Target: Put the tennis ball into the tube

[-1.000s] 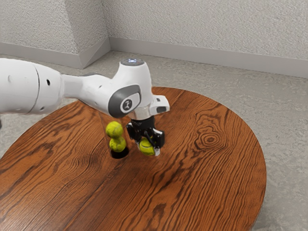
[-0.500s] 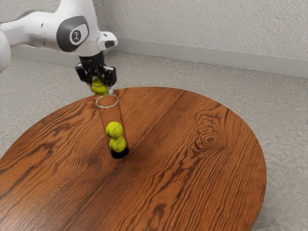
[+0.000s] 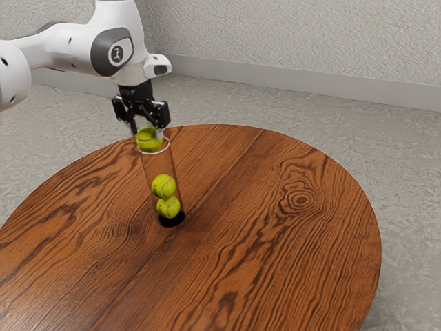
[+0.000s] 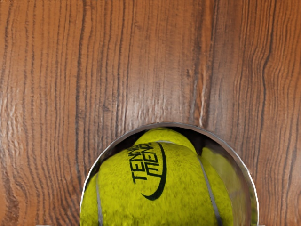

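Observation:
My gripper (image 3: 147, 129) is over the mouth of the clear tube (image 3: 173, 165) in the exterior view, its fingers spread wide. A yellow-green tennis ball (image 3: 149, 140) sits at the tube's rim, just under and between the fingertips. The tube stands upright on its black base, with two more balls (image 3: 164, 186) stacked low inside. From the wrist view, the upper ball (image 4: 155, 188) lies within the round rim (image 4: 254, 193), and part of another ball (image 4: 164, 134) shows beyond it.
The tube stands on a round wooden table (image 3: 275, 241), whose curved edge runs past behind it. Grey floor (image 3: 275, 103) and a pale wall (image 3: 310, 41) lie beyond the table.
My hand carried the ball up and across to the tube's mouth, then shifted slightly toward the exterior view's right. The fingers have spread, and the ball now sits lower, at the rim.

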{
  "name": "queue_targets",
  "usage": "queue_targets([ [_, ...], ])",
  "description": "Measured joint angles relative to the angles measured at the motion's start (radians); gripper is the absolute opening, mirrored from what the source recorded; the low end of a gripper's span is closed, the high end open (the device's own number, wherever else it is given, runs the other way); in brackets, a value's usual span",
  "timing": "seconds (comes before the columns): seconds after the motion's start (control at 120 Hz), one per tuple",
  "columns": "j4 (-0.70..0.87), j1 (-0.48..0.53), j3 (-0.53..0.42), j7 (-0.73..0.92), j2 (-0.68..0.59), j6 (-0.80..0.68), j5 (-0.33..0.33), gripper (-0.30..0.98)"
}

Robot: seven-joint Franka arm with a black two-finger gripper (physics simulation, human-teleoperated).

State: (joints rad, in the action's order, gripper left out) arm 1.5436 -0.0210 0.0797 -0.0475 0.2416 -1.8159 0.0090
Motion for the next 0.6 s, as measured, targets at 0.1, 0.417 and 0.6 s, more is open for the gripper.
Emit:
queue_targets([
  [0.1,0.004,-0.002,-0.001,0.011,-0.013,0.002,-0.005,0.59],
  [0.417,0.138,-0.051,-0.006,0.095,-0.254,0.052,0.003,0.66],
  [0.6,0.139,-0.062,-0.006,0.123,-0.320,0.104,0.008,0.68],
])
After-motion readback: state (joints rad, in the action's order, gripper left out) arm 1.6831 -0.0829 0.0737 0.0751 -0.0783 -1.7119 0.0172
